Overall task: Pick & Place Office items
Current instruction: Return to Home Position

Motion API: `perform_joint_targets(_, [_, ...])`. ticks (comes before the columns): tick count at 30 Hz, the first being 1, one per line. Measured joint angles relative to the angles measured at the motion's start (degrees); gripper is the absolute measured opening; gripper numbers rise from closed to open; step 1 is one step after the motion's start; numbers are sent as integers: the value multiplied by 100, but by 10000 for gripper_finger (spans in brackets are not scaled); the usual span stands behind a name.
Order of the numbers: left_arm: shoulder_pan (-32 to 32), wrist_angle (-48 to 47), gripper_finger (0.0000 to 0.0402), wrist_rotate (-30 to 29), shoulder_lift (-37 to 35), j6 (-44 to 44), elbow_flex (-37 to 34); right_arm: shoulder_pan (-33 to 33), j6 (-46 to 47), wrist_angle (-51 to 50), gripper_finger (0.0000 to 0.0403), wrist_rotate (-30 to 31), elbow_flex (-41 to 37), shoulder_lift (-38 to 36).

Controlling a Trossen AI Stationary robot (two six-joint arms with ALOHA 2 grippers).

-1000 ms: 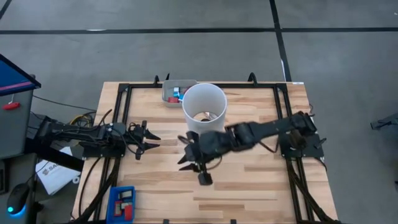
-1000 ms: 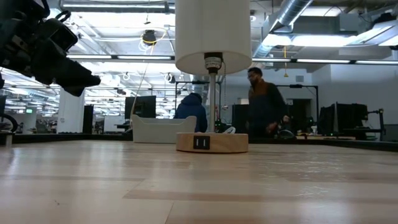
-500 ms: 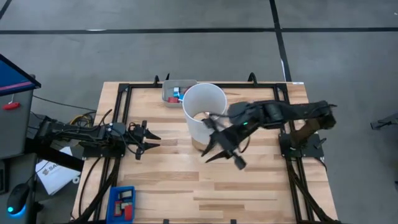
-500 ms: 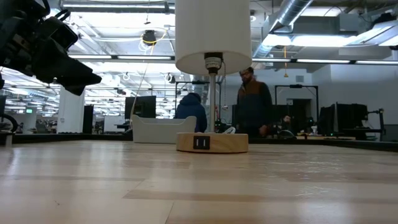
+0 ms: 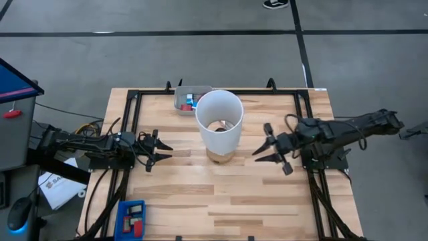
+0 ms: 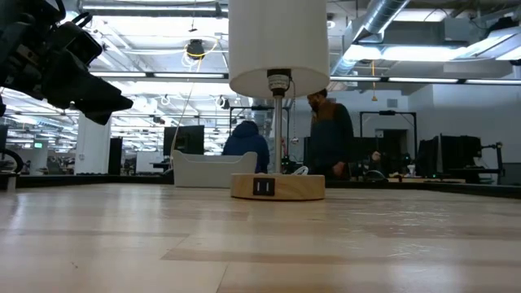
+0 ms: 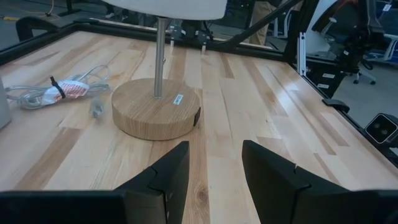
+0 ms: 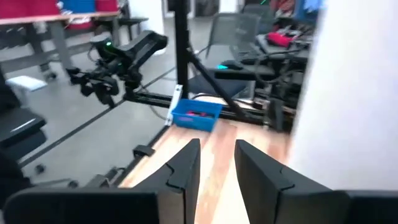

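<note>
change: right end effector (image 5: 264, 144) swung back from mid-bench to the right edge, fingers slightly parted, empty, so probably wrapping up
left end effector (image 5: 159, 152): waiting at left edge, fingers apart
office items (image 5: 134, 215): blocky plastic bits in blue bin (image 5: 121, 213), near-left corner
textures: pale plank bench (image 5: 267, 201), smooth white lamp shade (image 5: 219, 124)

My dark six-joint left arm (image 5: 87, 144) lies stretched out low from my left side toward the centre. Its dark two-finger left gripper (image 5: 162, 151) is level, with the fingers (image 7: 163, 180) parted. My dark six-joint right arm (image 5: 348, 126) reaches in from my right side, wrist turned toward the centre. Its dark two-finger right gripper (image 5: 270, 150) is nearly level, with the fingers (image 8: 185, 167) slightly parted.
</note>
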Motion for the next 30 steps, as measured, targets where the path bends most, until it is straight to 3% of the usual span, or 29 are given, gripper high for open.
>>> perform_joint_targets(13, [0,0,145,0,0,0,0,-237,293,1043,93,811,-3307,-2713])
perform_joint_targets(23, [0,2,145,2,0,0,0,-503,139,1057,93,811,-4374,-4041])
perform_joint_targets(30, [0,3,145,2,0,0,0,-629,-61,180,93,850,-4377,-4706])
